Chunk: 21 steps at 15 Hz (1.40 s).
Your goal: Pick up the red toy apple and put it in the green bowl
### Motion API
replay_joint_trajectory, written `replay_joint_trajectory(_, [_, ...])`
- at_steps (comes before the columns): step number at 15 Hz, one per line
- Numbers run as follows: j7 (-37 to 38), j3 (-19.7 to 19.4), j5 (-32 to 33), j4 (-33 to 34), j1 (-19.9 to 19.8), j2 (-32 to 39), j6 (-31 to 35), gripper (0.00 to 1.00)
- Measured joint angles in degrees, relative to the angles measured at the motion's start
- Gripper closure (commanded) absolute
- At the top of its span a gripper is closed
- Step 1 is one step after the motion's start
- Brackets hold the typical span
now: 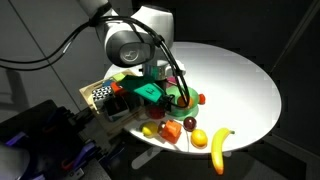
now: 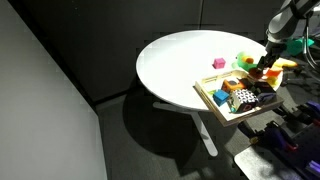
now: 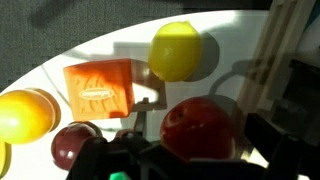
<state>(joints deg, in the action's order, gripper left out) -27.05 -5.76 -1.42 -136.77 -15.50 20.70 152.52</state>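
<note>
Over the red toy apple [image 3: 200,126] hangs the gripper [image 1: 173,93].

The tray [image 2: 212,97] sits at the rim of the bench [image 1: 250,80]. In the wrist view the lemon [image 3: 178,50] lies at the top, with the cube [image 3: 100,88] just left of it and lower. The toy apple [image 3: 198,128] lies below the lemon — right of a small round fruit [image 3: 75,145]. Another rounded fruit [image 3: 22,115] lies at the left edge, beside the cube. In an exterior view the banana [image 1: 220,148] lies at the near rim, right of the lemon — apart from the tray.
</note>
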Motion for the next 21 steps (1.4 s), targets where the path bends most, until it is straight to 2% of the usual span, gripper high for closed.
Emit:
replay_joint_trajectory(9, [-5.5,0.0,5.5,2.3,-0.5,2.2,3.0,0.00])
replay_joint_trajectory(18, [-7.6,1.1,6.2,3.4,-0.5,5.5,6.1,0.00])
replay_joint_trajectory(19, [-7.7,1.3,6.2,3.8,-0.5,6.0,6.2,0.25])
replay_joint_trajectory(20, [-7.7,1.5,6.2,4.1,-0.5,6.5,6.2,0.27])
replay_joint_trajectory(21, [-7.7,1.8,6.2,4.6,-0.6,6.8,6.2,0.34])
